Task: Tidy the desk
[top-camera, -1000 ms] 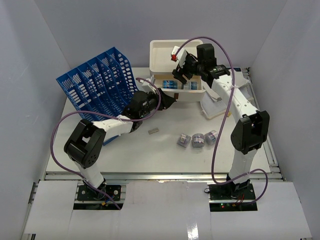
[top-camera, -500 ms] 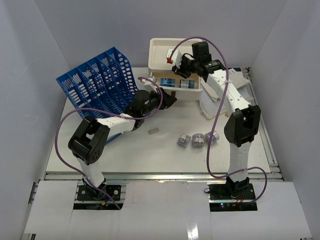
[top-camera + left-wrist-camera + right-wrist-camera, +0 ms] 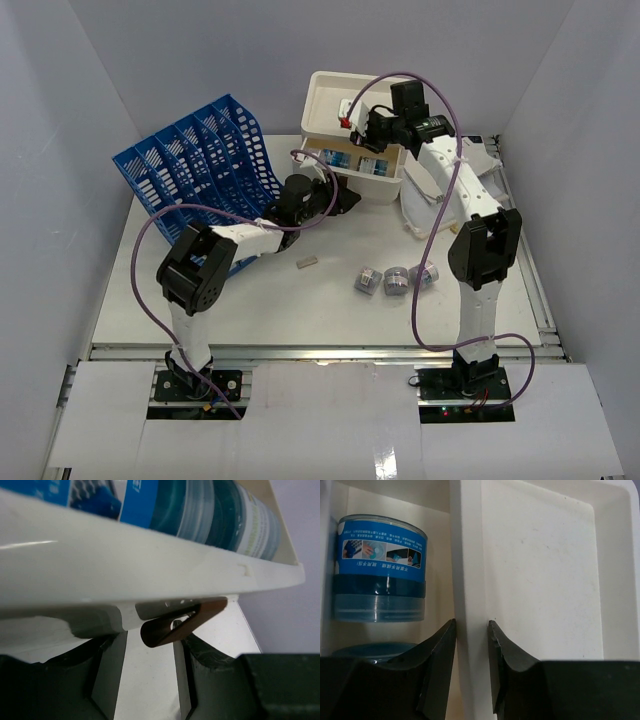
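Note:
The desk (image 3: pixel 300 300) is a wide white tabletop with a silver rail along its near edge. A cream drawer box (image 3: pixel 350 105) stands at the back, with one drawer (image 3: pixel 372 185) pulled out and holding blue-labelled jars (image 3: pixel 338 160). My right gripper (image 3: pixel 362 128) is shut on a cream wall of the box (image 3: pixel 467 555), with a jar (image 3: pixel 380 570) to its left. My left gripper (image 3: pixel 345 197) sits low under the drawer's front rim (image 3: pixel 150 575). It is open (image 3: pixel 150 640), and a brown leather pull loop hangs between its fingers.
A blue file rack (image 3: pixel 200 165) leans at the back left. Three small grey rolls (image 3: pixel 395 280) and a small grey piece (image 3: pixel 308 263) lie mid-desk. White papers (image 3: pixel 440 200) lie right of the box. White walls close in the left, the back and the right.
The right gripper has come down onto the box wall and closed on it. The box has shifted slightly right. The left gripper has moved in under the drawer front.

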Available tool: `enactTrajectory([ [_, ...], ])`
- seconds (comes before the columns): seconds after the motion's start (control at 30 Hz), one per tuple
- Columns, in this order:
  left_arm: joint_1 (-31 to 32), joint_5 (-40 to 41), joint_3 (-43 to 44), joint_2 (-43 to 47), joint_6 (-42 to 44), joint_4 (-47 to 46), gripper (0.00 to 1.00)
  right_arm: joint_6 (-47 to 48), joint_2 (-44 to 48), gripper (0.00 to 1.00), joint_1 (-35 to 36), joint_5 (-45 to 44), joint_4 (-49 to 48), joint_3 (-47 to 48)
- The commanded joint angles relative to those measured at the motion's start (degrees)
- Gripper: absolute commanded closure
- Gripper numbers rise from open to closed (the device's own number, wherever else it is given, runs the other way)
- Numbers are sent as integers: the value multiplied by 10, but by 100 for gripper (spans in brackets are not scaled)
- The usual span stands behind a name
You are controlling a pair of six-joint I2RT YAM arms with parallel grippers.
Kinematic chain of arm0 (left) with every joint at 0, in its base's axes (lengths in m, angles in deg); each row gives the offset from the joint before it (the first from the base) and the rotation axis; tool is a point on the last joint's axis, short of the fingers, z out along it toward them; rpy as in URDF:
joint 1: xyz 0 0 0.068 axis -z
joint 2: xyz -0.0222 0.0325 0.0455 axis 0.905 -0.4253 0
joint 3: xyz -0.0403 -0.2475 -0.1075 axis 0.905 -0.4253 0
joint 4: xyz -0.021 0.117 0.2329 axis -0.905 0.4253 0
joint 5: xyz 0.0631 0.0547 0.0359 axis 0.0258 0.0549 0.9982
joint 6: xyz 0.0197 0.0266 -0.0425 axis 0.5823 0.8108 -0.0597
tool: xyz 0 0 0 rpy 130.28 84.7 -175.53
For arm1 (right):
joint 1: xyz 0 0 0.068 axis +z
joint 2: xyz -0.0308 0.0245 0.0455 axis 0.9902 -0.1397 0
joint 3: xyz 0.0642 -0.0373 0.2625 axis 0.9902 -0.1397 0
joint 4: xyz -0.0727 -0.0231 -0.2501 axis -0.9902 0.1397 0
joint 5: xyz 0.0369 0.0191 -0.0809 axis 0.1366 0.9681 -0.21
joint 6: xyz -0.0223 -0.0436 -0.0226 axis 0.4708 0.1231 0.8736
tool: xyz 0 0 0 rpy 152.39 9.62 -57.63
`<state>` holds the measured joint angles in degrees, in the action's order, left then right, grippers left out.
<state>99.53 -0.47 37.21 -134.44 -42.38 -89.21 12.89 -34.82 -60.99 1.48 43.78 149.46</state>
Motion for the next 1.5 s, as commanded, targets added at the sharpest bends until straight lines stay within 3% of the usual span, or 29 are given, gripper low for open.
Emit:
enactTrajectory([
  [0.0, -9, 31, 89, -27, 22, -26, 48, -22, 9, 72, 9, 74, 122, 12],
  [0.23, -10, 32, 126, -50, 34, -30, 48, -22, 15, 72, 9, 86, 128, 4],
  [0.53, -10, 32, 73, -5, 69, -85, 49, -10, 4, 72, 12, 137, 156, 8],
  [1.03, -10, 32, 89, -13, 91, -83, 48, 3, 19, 72, 32, 170, 201, 3],
  [1.27, -11, 33, 131, -37, 98, -65, 48, -77, 32, 64, 31, 162, 143, -8],
  [1.47, -13, 47, 149, -54, 96, -62, 48, -114, 26, 63, 31, 169, 135, -10],
])
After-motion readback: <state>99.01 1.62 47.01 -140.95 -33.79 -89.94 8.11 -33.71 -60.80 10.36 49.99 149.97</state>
